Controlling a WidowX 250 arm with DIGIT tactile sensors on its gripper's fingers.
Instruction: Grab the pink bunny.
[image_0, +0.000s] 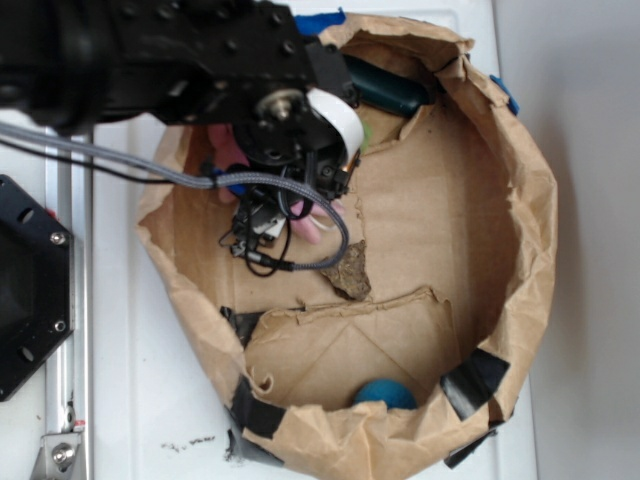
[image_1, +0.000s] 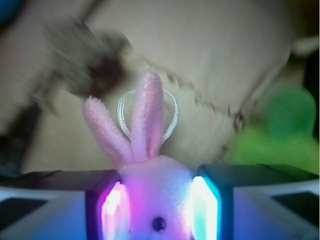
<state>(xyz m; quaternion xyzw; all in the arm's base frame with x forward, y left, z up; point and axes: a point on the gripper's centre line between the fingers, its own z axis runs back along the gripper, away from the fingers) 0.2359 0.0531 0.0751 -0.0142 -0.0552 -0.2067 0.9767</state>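
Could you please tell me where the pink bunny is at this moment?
In the wrist view the pink bunny sits bottom-centre between the gripper fingers; in the exterior view it lies under the arm, upper left inside the paper bag.

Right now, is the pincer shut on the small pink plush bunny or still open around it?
Shut on it: in the wrist view both pincer pads press the pink plush bunny's head.

Open paper floor (image_0: 440, 230) lies right of the arm (image_0: 200, 70), free to pass; the crumpled bag wall (image_0: 530, 230) rings it; a torn flap (image_0: 350, 272), green plush (image_1: 285, 130) and blue ball (image_0: 385, 393) sit near the edges.
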